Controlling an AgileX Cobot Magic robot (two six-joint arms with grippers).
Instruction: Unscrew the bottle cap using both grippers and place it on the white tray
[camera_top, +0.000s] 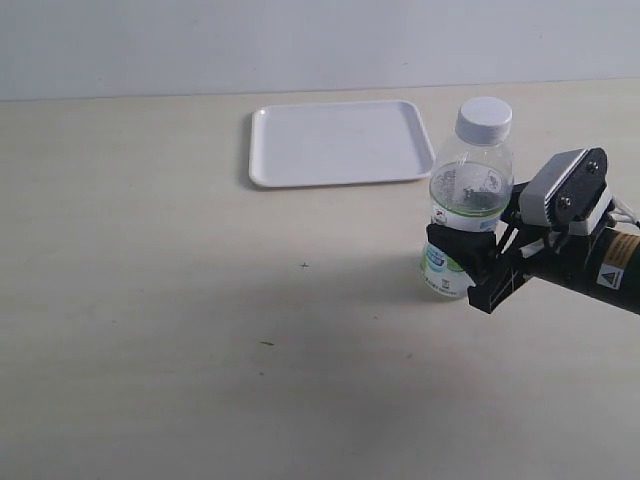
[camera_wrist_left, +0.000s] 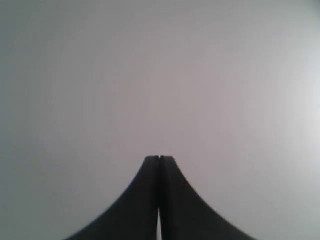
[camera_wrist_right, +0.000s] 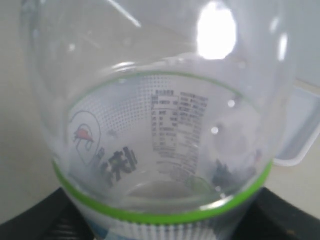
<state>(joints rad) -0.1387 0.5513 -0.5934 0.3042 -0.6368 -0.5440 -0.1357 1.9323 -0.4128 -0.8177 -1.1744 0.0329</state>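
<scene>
The clear bottle (camera_top: 466, 205) stands upright on the table, right of centre, with its white ribbed cap (camera_top: 484, 119) screwed on top. My right gripper (camera_top: 466, 262) comes in from the right and is shut on the bottle's lower body, across the label. In the right wrist view the bottle (camera_wrist_right: 160, 125) fills the picture, its green label band just above the black fingers (camera_wrist_right: 40, 220). The white tray (camera_top: 340, 142) lies flat behind the bottle. My left gripper (camera_wrist_left: 159, 159) shows only in its own view, fingers together, holding nothing, facing a blank grey surface.
The pale table (camera_top: 200, 330) stretches bare to the left and front of the bottle. A corner of the tray (camera_wrist_right: 300, 135) shows behind the bottle in the right wrist view. A light wall runs along the table's far edge.
</scene>
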